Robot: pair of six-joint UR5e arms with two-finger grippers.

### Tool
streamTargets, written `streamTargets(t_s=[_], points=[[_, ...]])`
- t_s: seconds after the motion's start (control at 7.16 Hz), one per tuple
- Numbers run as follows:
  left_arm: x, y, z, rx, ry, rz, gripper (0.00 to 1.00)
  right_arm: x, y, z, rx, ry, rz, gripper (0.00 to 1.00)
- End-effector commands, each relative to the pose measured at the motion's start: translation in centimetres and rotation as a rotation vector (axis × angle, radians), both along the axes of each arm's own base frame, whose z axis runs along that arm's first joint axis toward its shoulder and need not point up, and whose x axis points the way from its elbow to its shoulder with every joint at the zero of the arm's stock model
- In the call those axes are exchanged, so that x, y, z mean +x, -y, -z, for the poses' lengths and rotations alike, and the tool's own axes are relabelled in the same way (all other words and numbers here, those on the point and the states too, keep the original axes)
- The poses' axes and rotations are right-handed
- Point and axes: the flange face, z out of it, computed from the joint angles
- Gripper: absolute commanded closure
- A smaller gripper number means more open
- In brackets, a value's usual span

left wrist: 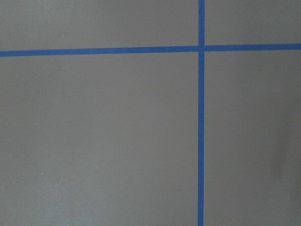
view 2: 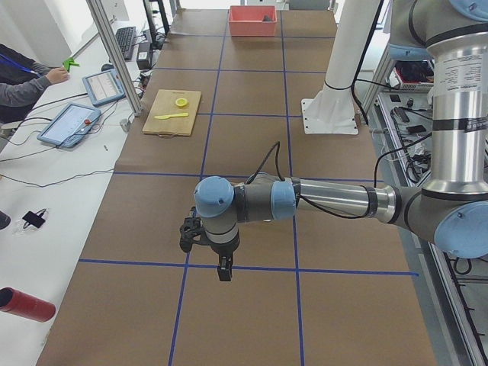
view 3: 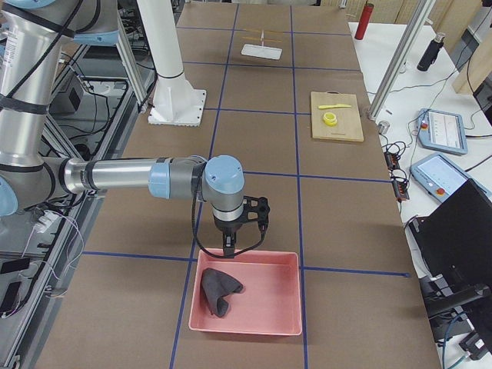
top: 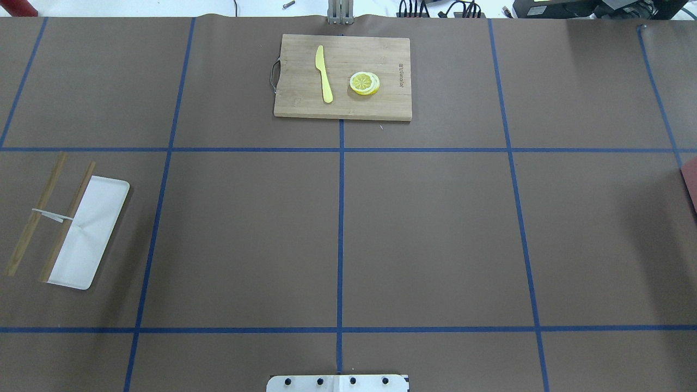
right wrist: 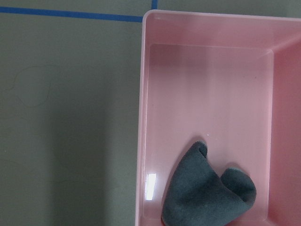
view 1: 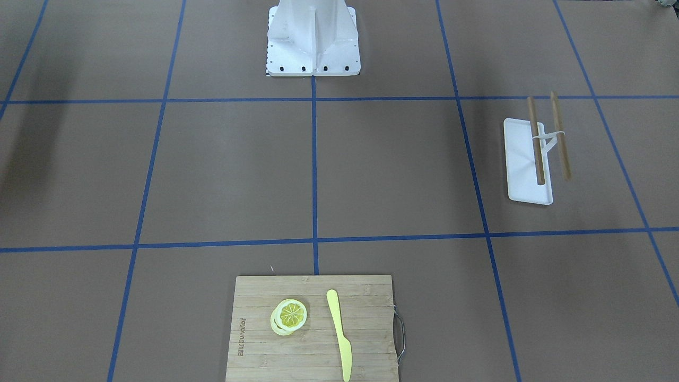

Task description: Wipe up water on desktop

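The desktop (top: pixel 435 234) is a flat brown surface crossed by blue tape lines; no water patch stands out on it. A dark grey cloth (right wrist: pixel 207 197) lies crumpled in a pink bin (right wrist: pixel 143 117) at the table's right end. My right gripper (view 3: pixel 231 250) hangs just over the bin's near rim (view 3: pixel 231 257), beside the cloth (view 3: pixel 219 290); I cannot tell if it is open or shut. My left gripper (view 2: pixel 222 271) hangs above bare desktop near a tape crossing at the left end; I cannot tell its state. Neither wrist view shows fingers.
A bamboo cutting board (top: pixel 342 109) with a yellow knife (top: pixel 324 73) and lemon slices (top: pixel 364 83) lies at the far edge. A white tray (top: pixel 87 245) with two wooden sticks (top: pixel 65 228) lies at the left. The robot base (view 1: pixel 313 40) stands mid-table.
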Motion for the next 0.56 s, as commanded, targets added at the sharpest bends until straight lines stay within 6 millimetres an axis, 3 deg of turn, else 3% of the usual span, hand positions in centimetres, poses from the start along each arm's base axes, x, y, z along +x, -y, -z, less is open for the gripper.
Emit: streamTargets(t_s=[0.0,0.42], points=[[-0.01,-0.07,-0.08,-0.002,0.001,0.0,0.01,0.0,0.16,0.18,0.006,0.001,0.001,0.0],[0.01,-0.08,-0.14,-0.003,0.0,0.0,0.01,-0.01,0.18,0.47,0.01,0.002,0.0,0.0]])
